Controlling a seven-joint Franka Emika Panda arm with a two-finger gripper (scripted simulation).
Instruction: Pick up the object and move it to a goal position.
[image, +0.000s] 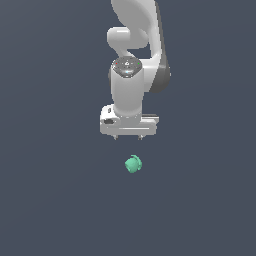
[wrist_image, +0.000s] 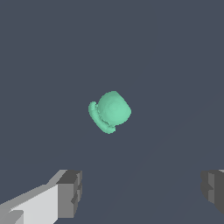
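Pincer (image: 128, 137): released, jaws wide, nothing held.
Blob (image: 133, 164): on counter (image: 50, 200), apart from pincer.
Approach: centre jaws over blob, descend straight, then clench.

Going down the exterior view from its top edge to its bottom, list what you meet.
Arm → hand, its fingers spread and holding nothing → teal-green object, apart from the hand → bare dark floor.

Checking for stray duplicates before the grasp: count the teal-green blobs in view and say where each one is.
1. The single teal-green blob lies on the dark floor, below the gripper in the exterior view and apart from it. The wrist view shows the same one ahead of the open jaws. None looks hidden.
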